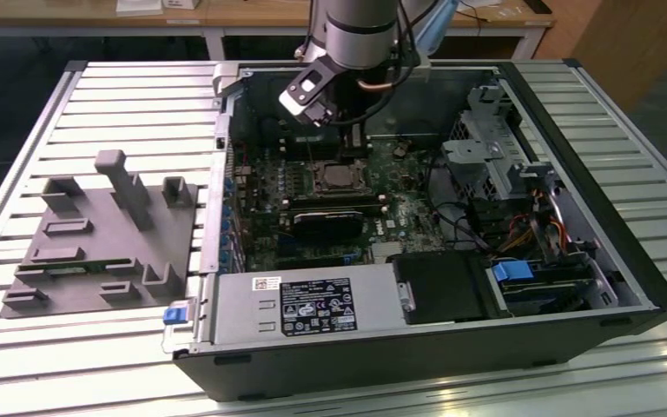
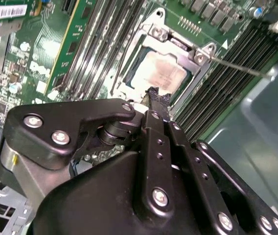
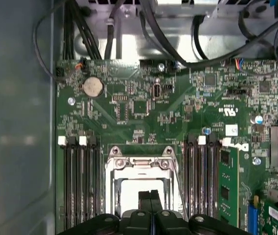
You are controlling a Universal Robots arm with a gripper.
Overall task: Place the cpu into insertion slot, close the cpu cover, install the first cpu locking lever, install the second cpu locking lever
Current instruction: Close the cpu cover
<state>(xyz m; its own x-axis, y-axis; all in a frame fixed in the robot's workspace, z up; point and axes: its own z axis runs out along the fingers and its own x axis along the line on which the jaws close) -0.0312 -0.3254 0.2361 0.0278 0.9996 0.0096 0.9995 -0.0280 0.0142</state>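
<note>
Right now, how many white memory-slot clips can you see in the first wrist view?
4. Two white clips sit on one side of the cpu cover, two on the other. The claw may hide others.

Open tower case (image 1: 426, 369) lies on its side on a slatted metal table (image 1: 67, 369). The power supply (image 1: 310, 304) sits along the near wall, with a blue tab (image 1: 175, 314) just beside its end at the exterior view's left. A grey moulded fixture (image 1: 96, 243) is on the table beside the case. The green motherboard (image 3: 144, 103) carries a coin cell (image 3: 92, 86) and memory slots (image 3: 80, 181); black cables (image 3: 178, 44) run past the board's edge. The black card (image 1: 327, 224) mid-board is probably a graphics card, hard to tell. Metal drive cage (image 1: 490, 148) at the exterior view's right.
</note>
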